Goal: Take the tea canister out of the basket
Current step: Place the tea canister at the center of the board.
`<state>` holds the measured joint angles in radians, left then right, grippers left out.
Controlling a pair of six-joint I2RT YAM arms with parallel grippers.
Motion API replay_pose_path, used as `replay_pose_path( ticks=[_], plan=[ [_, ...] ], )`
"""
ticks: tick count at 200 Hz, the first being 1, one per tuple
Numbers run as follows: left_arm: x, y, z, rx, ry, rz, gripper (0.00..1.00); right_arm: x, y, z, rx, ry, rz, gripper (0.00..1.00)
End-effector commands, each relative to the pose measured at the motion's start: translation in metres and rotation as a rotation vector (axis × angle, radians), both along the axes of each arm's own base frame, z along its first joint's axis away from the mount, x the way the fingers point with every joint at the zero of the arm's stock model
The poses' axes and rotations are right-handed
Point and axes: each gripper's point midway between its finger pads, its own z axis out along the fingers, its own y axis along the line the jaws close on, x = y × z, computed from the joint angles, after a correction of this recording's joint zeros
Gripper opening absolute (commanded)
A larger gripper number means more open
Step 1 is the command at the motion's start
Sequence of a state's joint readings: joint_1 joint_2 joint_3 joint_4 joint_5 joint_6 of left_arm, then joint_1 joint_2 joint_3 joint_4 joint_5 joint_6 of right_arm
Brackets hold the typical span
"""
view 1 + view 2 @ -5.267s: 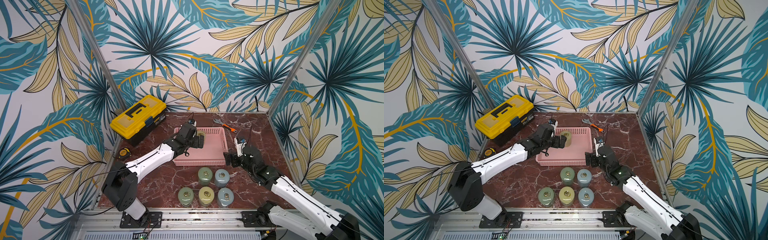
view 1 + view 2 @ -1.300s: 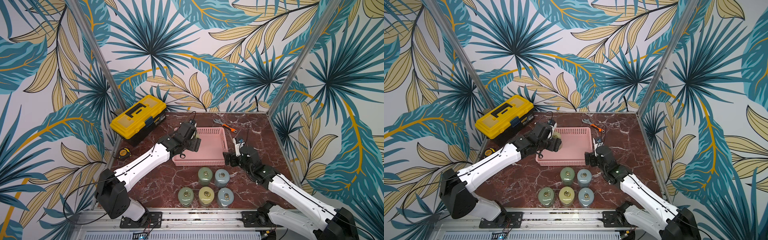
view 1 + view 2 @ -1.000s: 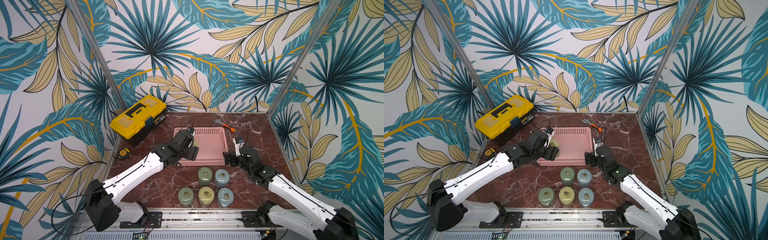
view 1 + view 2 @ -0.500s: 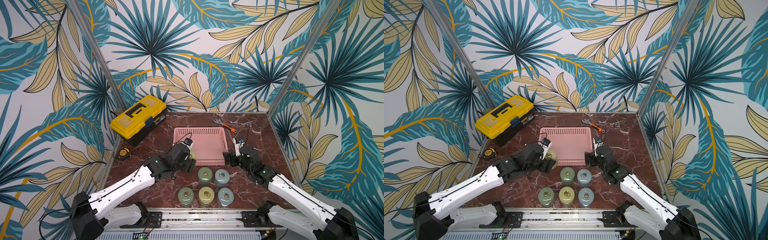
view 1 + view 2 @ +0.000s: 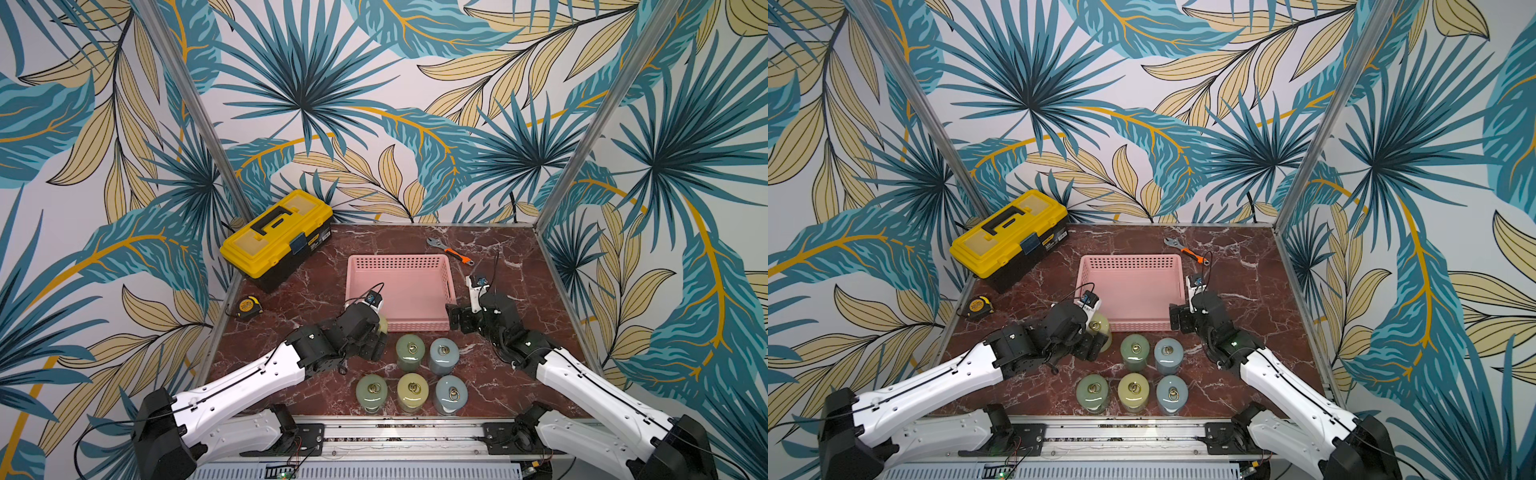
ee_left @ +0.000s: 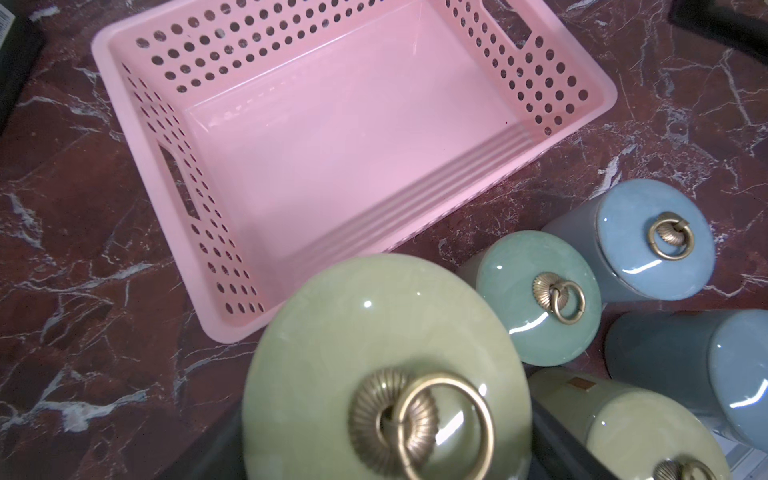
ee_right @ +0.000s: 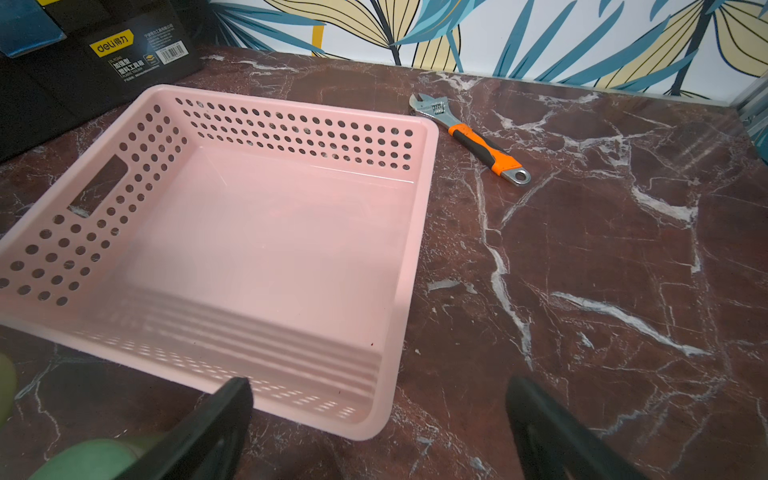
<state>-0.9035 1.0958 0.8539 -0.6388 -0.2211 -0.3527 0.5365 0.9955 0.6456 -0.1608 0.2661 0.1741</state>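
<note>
The left gripper is clamped around the tea canister, a pale yellow-green jar with a brass ring on its lid. In both top views it sits outside the basket, just beside the front-left corner, with the wrist covering most of the jar. Its base is hidden, so whether it rests on the table or hangs above it cannot be told. In the left wrist view the lid fills the foreground and hides the body, and only dark slivers of the fingers show, cut off at the frame edge. The basket's pink floor is bare. The right gripper hovers at the basket's front-right corner with its jaws spread wide and nothing between them; only the finger ends are in its wrist view. A blurred green shape in that view's corner is too cut off to identify. Toward the table's front edge stand five more canisters, two behind and three in front. The toolbox sits in the back-left corner, the wrench near the back edge, and the tape measure by the left edge.
</note>
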Motion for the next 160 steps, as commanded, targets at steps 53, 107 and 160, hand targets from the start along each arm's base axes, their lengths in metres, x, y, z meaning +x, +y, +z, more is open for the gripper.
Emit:
replay_pose_path(
  ticks=[53, 107, 160],
  plan=[
    [0.003, -0.014, -0.006, -0.094, -0.040, 0.022, 0.50, 0.000, -0.003, -0.008, -0.022, 0.002, -0.005, 0.99],
    [0.001, -0.014, -0.024, -0.084, -0.020, 0.032, 0.50, 0.001, -0.003, -0.008, -0.020, 0.003, -0.003, 0.99],
    [0.000, -0.013, -0.037, -0.079, -0.007, 0.040, 0.50, 0.001, -0.003, -0.009, -0.023, 0.005, -0.003, 0.99]
  ],
)
